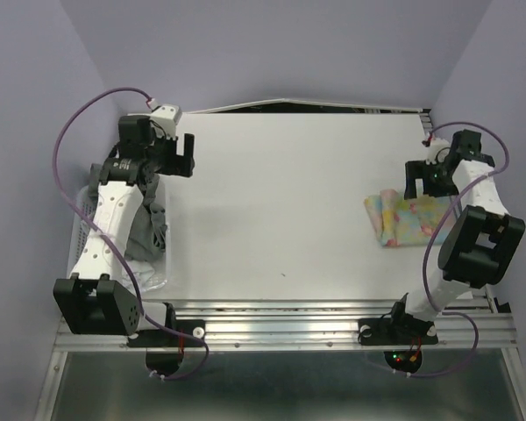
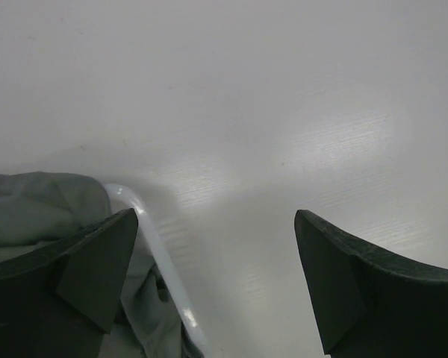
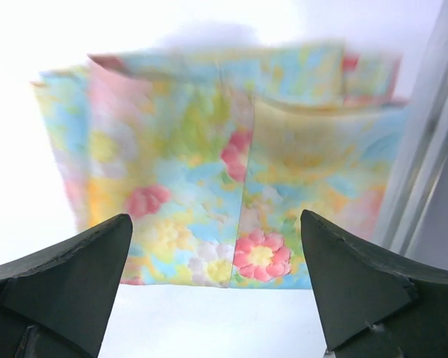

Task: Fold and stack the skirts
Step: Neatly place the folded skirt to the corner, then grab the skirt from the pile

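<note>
White surface (image 1: 280, 202) between lilac walls, and both arms are up off it. The left gripper (image 1: 177, 162) hangs at the far-left corner with its fingers spread wide and nothing between them. Its wrist view shows only bare surface ahead of the left gripper (image 2: 216, 283). Just below and behind its left finger comes the white rim of the basket (image 2: 145, 224), with the grey skirt (image 2: 37, 205) bunched inside it.

From above, that grey skirt (image 1: 156, 230) lies towards the near edge from the gripper, heaped in the basket (image 1: 77, 232) under the left forearm. So the cloth is behind the fingers, not in front. The heap has no clear long axis. I'd say the left arm is the one for it, being far nearer, and it must swing back and dip over the rim.

Over on the right, the right gripper (image 1: 425, 189) is also spread and empty, hovering just beyond the floral skirt (image 1: 410, 219). That skirt lies folded flat by the right edge, long side running across the surface. In the wrist view the floral skirt (image 3: 231, 164) sits dead ahead of the right gripper (image 3: 216, 291). A white skirt I cannot pick out.
</note>
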You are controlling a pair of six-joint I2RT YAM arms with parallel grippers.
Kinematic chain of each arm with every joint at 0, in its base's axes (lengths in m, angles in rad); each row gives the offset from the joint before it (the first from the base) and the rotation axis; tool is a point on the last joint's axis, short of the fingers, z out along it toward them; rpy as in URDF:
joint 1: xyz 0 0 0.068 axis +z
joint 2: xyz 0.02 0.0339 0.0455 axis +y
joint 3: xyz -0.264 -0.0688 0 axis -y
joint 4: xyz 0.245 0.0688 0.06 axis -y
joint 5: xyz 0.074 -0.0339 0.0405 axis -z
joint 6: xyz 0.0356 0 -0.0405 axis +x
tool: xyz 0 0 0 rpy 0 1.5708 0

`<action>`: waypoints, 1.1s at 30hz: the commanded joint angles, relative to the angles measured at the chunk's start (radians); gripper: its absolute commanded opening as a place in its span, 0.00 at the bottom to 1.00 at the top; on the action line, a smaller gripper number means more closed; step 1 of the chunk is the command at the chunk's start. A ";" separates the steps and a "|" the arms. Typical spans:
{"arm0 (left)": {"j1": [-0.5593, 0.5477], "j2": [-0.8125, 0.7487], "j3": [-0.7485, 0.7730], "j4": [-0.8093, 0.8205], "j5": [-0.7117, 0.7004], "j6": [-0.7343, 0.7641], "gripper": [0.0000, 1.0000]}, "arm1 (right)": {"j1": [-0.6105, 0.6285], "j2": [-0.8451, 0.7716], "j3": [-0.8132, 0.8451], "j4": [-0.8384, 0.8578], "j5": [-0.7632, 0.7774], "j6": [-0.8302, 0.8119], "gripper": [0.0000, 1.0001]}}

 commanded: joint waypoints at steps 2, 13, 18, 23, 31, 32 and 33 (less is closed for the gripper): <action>0.151 0.003 0.108 -0.128 -0.014 0.062 0.98 | 0.054 -0.062 0.231 -0.164 -0.183 0.040 1.00; 0.498 0.044 0.000 -0.214 -0.016 0.406 0.97 | 0.319 -0.107 0.212 -0.214 -0.265 0.146 1.00; 0.559 0.084 -0.105 -0.186 -0.016 0.594 0.97 | 0.328 -0.093 0.193 -0.229 -0.259 0.152 1.00; 0.563 0.152 -0.157 -0.149 -0.024 0.699 0.95 | 0.328 -0.088 0.184 -0.237 -0.236 0.151 1.00; 0.563 0.290 -0.100 -0.123 -0.007 0.708 0.59 | 0.328 -0.081 0.196 -0.244 -0.219 0.158 1.00; 0.563 0.293 -0.090 -0.135 0.001 0.708 0.47 | 0.328 -0.081 0.201 -0.246 -0.220 0.160 1.00; 0.561 0.290 -0.056 -0.154 0.022 0.706 0.31 | 0.328 -0.081 0.209 -0.247 -0.223 0.161 1.00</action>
